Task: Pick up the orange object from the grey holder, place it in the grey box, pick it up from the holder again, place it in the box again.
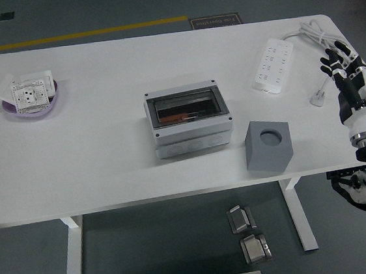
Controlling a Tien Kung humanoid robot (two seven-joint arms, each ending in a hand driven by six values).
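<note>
**Right hand up at the table's right edge, orange piece sitting in the box**

Only one arm is showing here. The robot's right hand [345, 74], black fingers on a white and black forearm, sits over the right edge of the white rectangular table [107, 164], fingers spread and relaxed with nothing in them. The left arm isn't in the shot at all.

Just off the fingertips, on the side toward the middle of the table, is the white plug [318, 100] on the end of a white cable, near the hand but not touching as far as I can see. A bit further that way and slightly beyond lies the white multi-socket power strip [272, 66], angled on the tabletop.

Well to the hand's left and nearer the table's front edge is the grey cube-shaped holder with a round hole in its top [268, 145]. The hole looks dark and I can't see anything orange in it.

Just past the holder, further from the hand, is the grey plastic box with a dark see-through lid [187, 121]. The small orange object [178, 118] shows through that lid, lying inside the box.

Way over at the far left, as far from the hand as it gets, there's a purple shallow bowl [32, 105] with a white socket plate [29, 92] resting in it.
</note>
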